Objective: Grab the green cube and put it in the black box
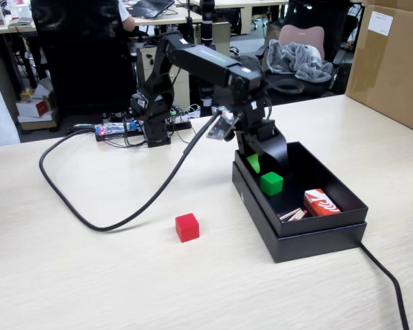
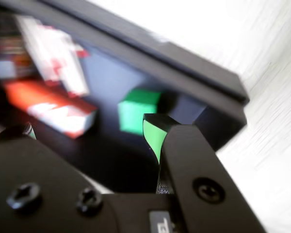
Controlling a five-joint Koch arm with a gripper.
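Your small bright green cube [image 1: 271, 183] already sits inside the shallow matte black cardboard box [image 1: 319, 236], so the task looks done; the gripper [image 1: 261, 165] hangs just above it, jaws parted, holding nothing

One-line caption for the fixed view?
Gripper above green cube inside black box; red cube on table.

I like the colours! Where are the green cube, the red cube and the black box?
green cube [image 1: 271, 183]: fixed view, its front face.
red cube [image 1: 187, 227]: fixed view, its front face.
black box [image 1: 315, 243]: fixed view, its near outer wall.
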